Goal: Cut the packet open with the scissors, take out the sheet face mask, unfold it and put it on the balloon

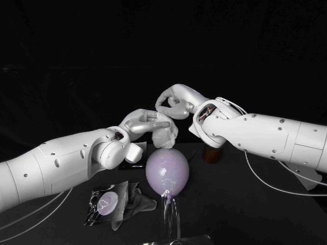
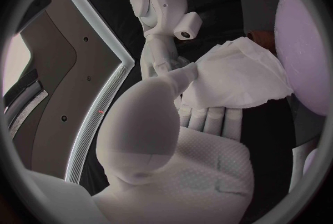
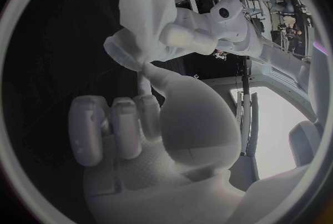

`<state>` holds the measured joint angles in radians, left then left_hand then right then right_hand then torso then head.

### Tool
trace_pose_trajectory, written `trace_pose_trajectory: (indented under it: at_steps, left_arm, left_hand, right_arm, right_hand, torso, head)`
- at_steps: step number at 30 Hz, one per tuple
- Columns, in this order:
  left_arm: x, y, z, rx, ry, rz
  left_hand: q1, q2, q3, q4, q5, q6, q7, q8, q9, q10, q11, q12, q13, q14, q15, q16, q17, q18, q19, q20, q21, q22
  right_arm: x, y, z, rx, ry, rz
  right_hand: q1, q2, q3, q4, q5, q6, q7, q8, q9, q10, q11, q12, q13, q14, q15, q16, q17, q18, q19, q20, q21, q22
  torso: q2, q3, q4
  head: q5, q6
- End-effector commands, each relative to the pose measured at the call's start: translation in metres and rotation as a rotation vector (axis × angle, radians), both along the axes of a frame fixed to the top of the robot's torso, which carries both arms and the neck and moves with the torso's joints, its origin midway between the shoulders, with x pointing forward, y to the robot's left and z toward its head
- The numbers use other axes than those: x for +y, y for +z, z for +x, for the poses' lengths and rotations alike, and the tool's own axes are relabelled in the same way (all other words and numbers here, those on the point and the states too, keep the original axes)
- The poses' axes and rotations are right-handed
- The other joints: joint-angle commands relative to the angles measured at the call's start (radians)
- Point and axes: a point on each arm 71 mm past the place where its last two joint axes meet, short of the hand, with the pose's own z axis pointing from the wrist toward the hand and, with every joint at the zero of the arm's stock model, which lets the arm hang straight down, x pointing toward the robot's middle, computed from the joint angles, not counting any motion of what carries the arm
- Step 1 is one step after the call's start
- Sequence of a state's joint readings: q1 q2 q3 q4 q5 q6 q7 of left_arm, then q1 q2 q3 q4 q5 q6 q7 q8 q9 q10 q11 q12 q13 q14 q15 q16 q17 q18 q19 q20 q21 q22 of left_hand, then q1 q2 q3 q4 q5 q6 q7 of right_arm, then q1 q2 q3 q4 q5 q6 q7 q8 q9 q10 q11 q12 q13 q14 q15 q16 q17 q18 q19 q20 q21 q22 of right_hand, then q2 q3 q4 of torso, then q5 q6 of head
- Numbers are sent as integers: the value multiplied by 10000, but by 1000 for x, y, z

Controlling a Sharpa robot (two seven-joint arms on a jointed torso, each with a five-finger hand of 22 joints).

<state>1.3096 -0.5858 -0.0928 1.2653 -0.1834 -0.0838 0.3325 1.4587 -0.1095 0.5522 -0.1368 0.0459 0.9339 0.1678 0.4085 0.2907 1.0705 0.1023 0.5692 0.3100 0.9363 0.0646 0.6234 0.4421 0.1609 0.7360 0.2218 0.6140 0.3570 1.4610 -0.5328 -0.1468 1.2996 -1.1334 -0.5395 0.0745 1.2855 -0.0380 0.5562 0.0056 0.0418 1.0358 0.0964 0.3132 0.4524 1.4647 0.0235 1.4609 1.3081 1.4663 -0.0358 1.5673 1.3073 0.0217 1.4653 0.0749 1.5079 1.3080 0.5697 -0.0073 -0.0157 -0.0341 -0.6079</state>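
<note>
Presently both hands meet above the purple balloon [image 1: 167,172]. Left hand [image 1: 143,124] clamps the crumpled sheet face mask [image 1: 164,137] between thumb and fingers. Right hand [image 1: 174,102] pinches the mask's other end, its remaining fingers curled in. Mask hangs just over the balloon's top. Packet [image 1: 107,204] lies on the black table [image 1: 244,214], near the balloon.

Left hand [image 1: 143,124] and right hand [image 1: 175,102] crowd above the balloon [image 1: 166,172]; packet [image 1: 107,203] blocks its left; table [image 1: 255,206] open front-right.
</note>
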Motion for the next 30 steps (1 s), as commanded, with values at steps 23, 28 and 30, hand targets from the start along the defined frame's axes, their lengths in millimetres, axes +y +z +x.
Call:
trace_pose_trajectory:
  at_steps: [23,28,30]
  left_arm:
    - [0,2,1,190,-9,-352]
    - [5,1,3,390,195,-568]
    - [7,1,3,486,266,-679]
  left_hand:
    - [-55,170,102,-45,31,-146,21,-162,-123,-224,-31,116,45,22,-37,141,-47,184,26,-30,391,188]
    - [-64,183,111,-38,31,-163,18,-177,-134,-253,-33,128,52,28,-40,153,-51,190,38,-33,413,198]
    - [-70,190,113,-32,32,-162,18,-177,-136,-261,-34,133,55,30,-40,156,-51,190,39,-32,417,200]
  right_arm:
    - [-9,3,26,931,-1241,918]
    - [-20,6,27,997,-1370,1433]
    - [-26,9,26,922,-1460,1729]
  right_hand:
    - [-1681,-1093,-1605,1436,68,-1979,802,-1188,-529,-2659,699,-4233,-1139,634,580,-464,1655,228,-20,425,-1367,2003]
    - [-1917,-1174,-2106,1934,78,-1923,805,-1265,-570,-3578,717,-5666,-2256,310,588,-872,969,390,-388,510,-2052,1783]
    - [-1918,-1164,-2210,2036,92,-1872,795,-1262,-571,-3928,698,-6243,-2709,206,583,-1013,747,421,-452,513,-2181,1739]
  torso:
    - [0,5,-7]
    - [-6,15,-9]
    - [-3,15,-6]
  head:
    - [-19,94]
    - [1,86]
    - [2,103]
